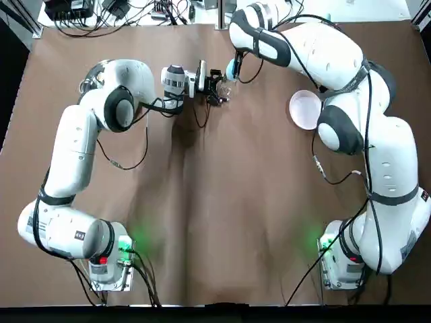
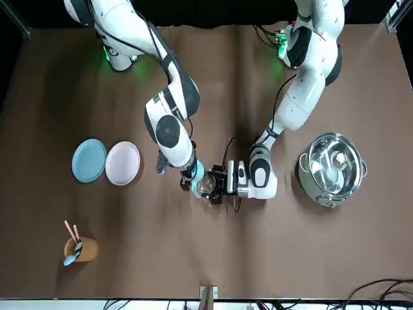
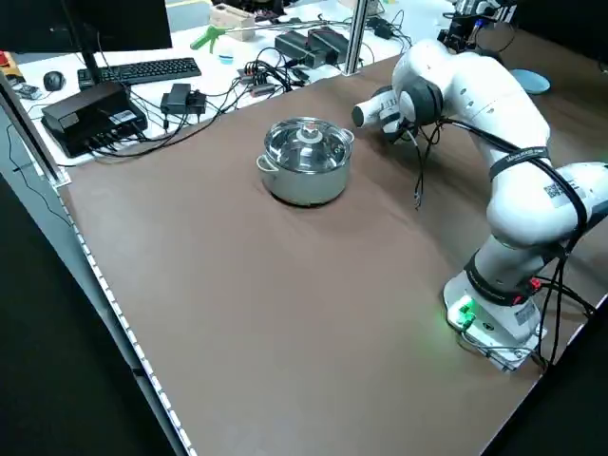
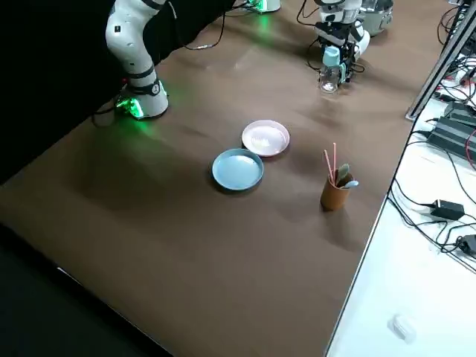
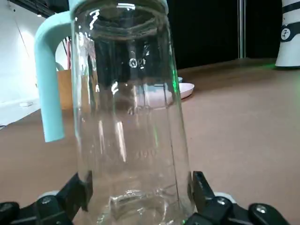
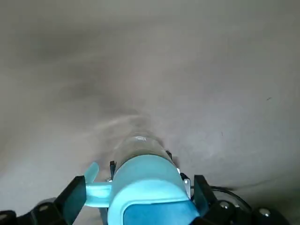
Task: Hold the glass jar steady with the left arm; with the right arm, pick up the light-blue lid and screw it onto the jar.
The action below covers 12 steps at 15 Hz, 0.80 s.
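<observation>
The clear glass jar [image 5: 129, 117] stands upright on the brown table, far centre in the top view. My left gripper [image 5: 138, 190] reaches in sideways and is shut on the jar's lower body, with one finger [image 5: 77, 190] on each side. The light-blue lid [image 6: 150, 187], which has a side handle [image 5: 47, 79], rests on the jar's mouth. My right gripper [image 6: 138, 194] comes down from above and is shut on the lid. The jar [image 2: 206, 186] and both grippers meet at one spot in the front view. In the right side view the lid [image 4: 329, 56] caps the jar [image 4: 329, 79].
A steel pot with a glass lid [image 2: 332, 169] stands beside my left arm. A pink plate [image 2: 122, 163] and a blue plate [image 2: 88, 160] lie on my right side. A brown cup with utensils [image 2: 80, 248] stands at the far right edge.
</observation>
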Tool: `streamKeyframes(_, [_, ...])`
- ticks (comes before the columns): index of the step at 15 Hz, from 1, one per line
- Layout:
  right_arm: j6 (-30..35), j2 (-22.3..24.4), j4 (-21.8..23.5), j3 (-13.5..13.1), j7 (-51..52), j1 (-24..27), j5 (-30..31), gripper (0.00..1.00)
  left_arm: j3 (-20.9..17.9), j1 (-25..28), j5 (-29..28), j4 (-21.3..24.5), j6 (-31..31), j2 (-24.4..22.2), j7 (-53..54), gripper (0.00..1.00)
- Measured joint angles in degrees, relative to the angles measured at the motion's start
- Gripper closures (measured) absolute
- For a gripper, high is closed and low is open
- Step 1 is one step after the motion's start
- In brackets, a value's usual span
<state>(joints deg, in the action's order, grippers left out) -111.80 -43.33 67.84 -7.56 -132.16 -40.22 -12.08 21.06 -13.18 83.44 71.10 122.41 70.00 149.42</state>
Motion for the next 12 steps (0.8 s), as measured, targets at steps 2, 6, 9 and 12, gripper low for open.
streamKeyframes(2, [0.3, 0.0, 0.0, -0.1, 0.0, 0.1, 0.1, 0.0, 0.0, 0.0, 0.0, 0.0, 0.0, 0.0, 0.0, 0.05])
streamKeyframes(6, [1.3, 0.0, -0.2, -0.2, 0.0, 0.2, 0.1, 0.0, 0.0, 0.0, 0.0, 0.0, 0.0, 0.0, -0.1, 0.05])
streamKeyframes(9, [2.4, 0.0, -0.6, -0.4, 0.2, 0.2, 0.5, 0.0, 0.0, 0.0, 0.0, 0.0, 0.0, -0.1, -0.1, 0.05])
streamKeyframes(12, [2.8, 0.0, -0.6, -0.3, 0.6, 0.2, 1.6, 0.0, 0.1, -0.1, 0.0, 0.0, 0.0, -0.1, -0.1, 0.05])
